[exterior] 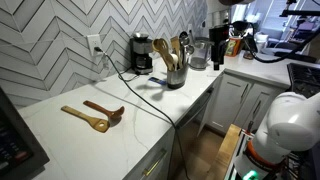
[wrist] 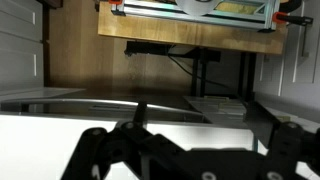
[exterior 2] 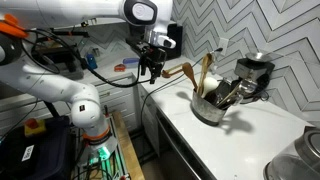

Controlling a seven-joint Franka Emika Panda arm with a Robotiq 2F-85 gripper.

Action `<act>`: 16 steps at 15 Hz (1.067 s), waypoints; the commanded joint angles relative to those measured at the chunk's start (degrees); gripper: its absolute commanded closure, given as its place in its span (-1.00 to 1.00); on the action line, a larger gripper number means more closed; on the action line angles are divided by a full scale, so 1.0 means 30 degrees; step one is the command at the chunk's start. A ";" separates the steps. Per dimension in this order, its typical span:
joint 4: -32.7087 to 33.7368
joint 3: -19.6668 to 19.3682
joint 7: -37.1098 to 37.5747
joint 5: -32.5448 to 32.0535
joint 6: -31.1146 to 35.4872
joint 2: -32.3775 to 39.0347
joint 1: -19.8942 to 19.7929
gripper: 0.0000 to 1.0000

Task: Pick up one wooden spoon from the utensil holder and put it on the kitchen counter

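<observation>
Checking every surface for lettering: nothing can be read. In an exterior view the coffee maker, at ten o'clock from the utensil holder, is too small and dark for any brand or number to show. The holder's grey side shows no label that can be made out either. The wrist view is too soft and shadowed to show any print.
</observation>
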 commanded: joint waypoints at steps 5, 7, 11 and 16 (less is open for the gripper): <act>0.0048 -0.0108 0.0084 -0.0049 -0.0050 0.0021 0.0180 -1.00; 0.0048 -0.0105 0.0085 -0.0049 -0.0050 0.0022 0.0180 -1.00; 0.0048 -0.0101 0.0085 -0.0050 -0.0050 0.0022 0.0181 -1.00; -0.0033 0.0041 0.0906 0.0924 0.0786 0.0097 0.0256 -1.00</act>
